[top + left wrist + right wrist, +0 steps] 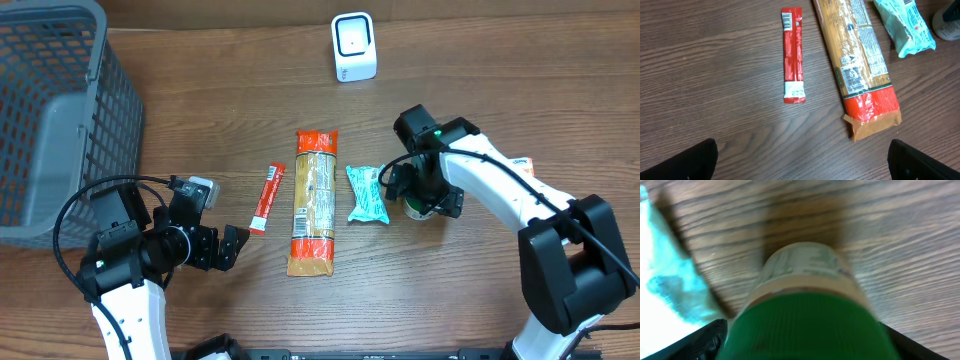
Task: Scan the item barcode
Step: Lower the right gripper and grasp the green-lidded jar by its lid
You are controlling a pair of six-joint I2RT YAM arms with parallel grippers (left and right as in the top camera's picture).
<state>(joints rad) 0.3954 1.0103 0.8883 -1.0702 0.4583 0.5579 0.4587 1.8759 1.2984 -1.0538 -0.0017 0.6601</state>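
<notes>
Round green-lidded jar point(805, 315) straddled by right hand point(807, 341), grip unclear; left hand point(802, 162) gapes empty.

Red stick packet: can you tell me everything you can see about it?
The red stick packet is long, thin and shiny, like plastic or foil. One end has a small white barcode facing up; the other has a white patch with print too small to read. It lies flat on the wooden table, beside the long tan packet and almost lined up with it, with a gap between. Only the table touches it.
</notes>
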